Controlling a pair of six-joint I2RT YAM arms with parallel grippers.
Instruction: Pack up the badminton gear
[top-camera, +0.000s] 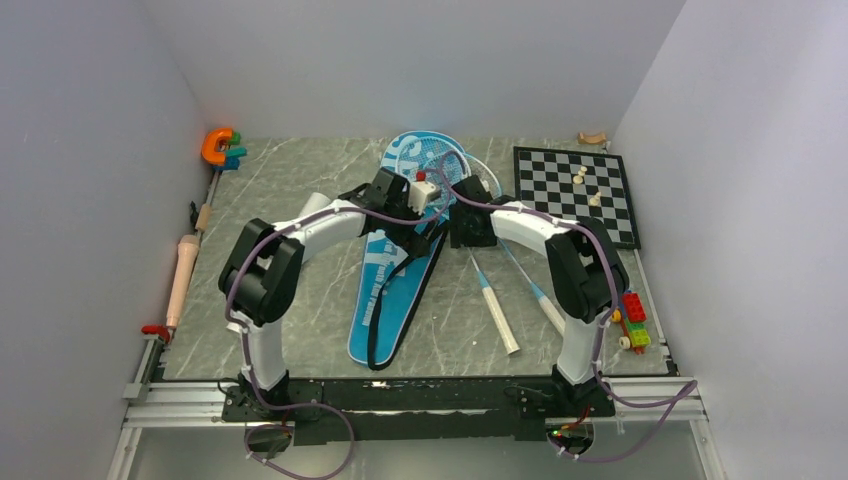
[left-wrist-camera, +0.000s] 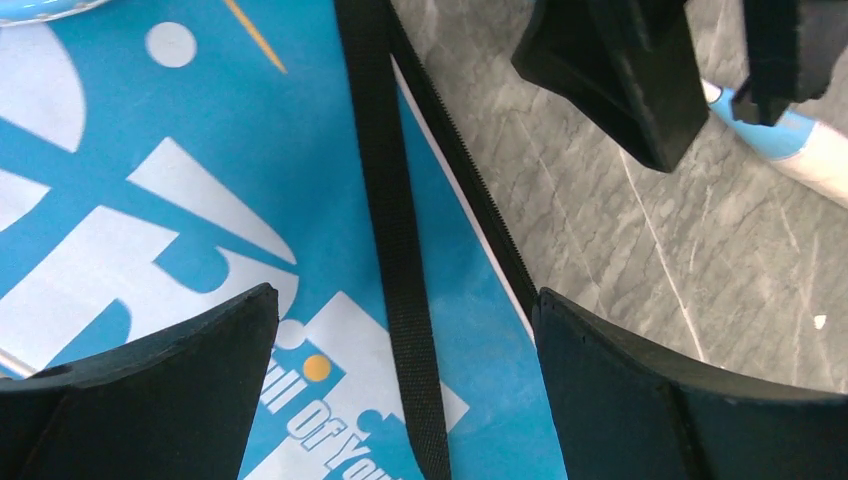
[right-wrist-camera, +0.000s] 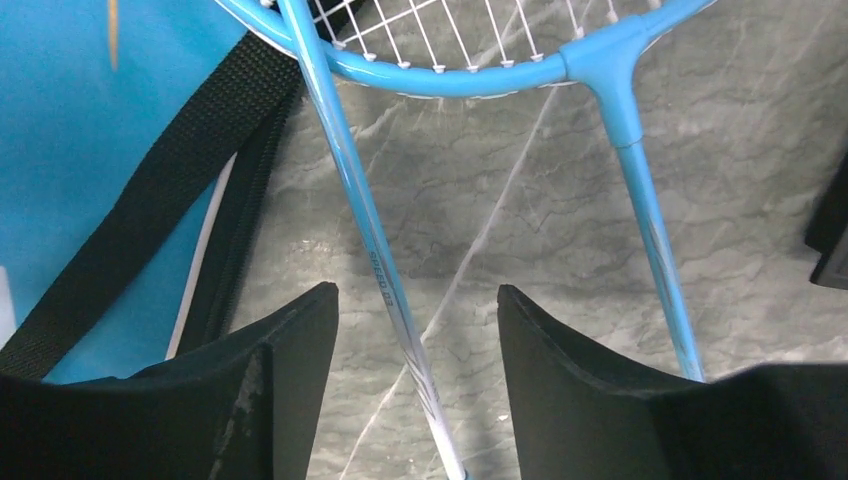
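The blue "SPORT" bag (top-camera: 395, 270) lies flat mid-table, its black strap (top-camera: 385, 320) running down it. Two light-blue rackets lie right of it, heads partly on the bag, pale handles (top-camera: 497, 320) toward the front. My left gripper (top-camera: 415, 232) is open just above the bag (left-wrist-camera: 200, 200), jaws either side of the strap (left-wrist-camera: 400, 200). My right gripper (top-camera: 470, 225) is open, low over the table, jaws straddling one racket shaft (right-wrist-camera: 400, 310); the other shaft (right-wrist-camera: 650, 230) lies to its right. The white tube (top-camera: 315, 205) shows behind the left arm. No shuttlecocks show.
A black-and-white chessboard (top-camera: 575, 195) with small pale pieces sits at the back right. An orange C-shaped toy (top-camera: 218, 145) is at the back left, a pale-handled tool (top-camera: 183, 275) along the left edge, coloured bricks (top-camera: 633, 320) at the right edge. White walls enclose three sides.
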